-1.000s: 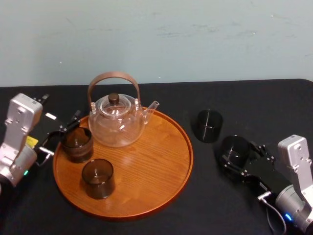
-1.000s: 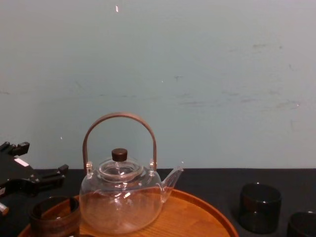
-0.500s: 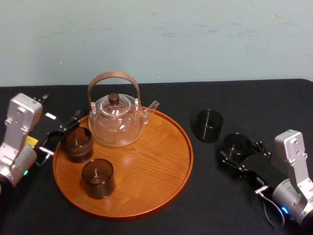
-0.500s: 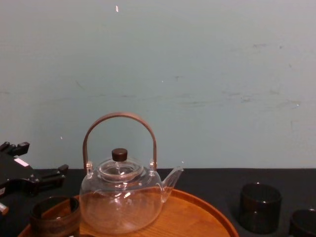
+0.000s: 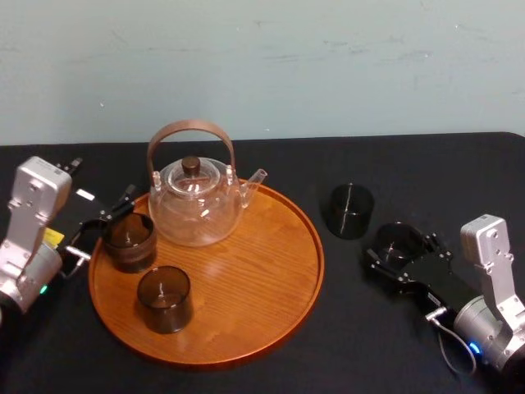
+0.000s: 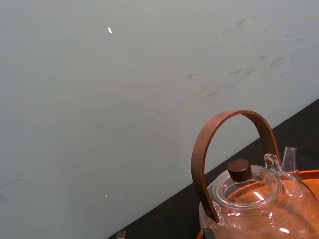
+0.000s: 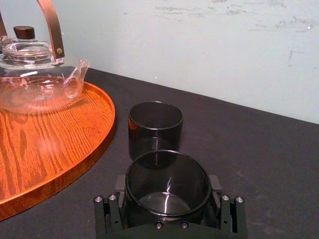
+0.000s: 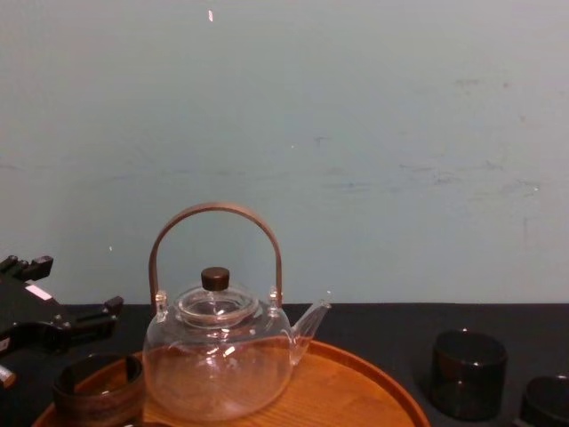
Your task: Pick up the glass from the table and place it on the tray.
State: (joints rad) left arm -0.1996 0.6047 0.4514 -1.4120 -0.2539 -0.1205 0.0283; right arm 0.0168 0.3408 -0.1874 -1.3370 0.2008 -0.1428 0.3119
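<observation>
A dark smoky glass (image 5: 398, 242) (image 7: 167, 174) sits between the fingers of my right gripper (image 5: 402, 256) (image 7: 167, 193), which is open around it low over the black table, right of the tray. The round wooden tray (image 5: 246, 279) (image 7: 40, 144) holds a clear teapot (image 5: 194, 205) and two more dark glasses (image 5: 129, 240) (image 5: 165, 298). My left gripper (image 5: 102, 226) stands open at the tray's left rim, its fingers empty beside the left-hand glass (image 8: 98, 391).
Another dark glass (image 5: 347, 210) (image 7: 155, 127) stands on the table between the glass at my right gripper and the tray's right rim. The teapot's arched brown handle (image 8: 215, 213) rises high at the tray's back. Bare wood lies on the tray's right half.
My right gripper and the glass in it have shifted slightly away from me and to the right. The left arm and the things on the tray have not moved.
</observation>
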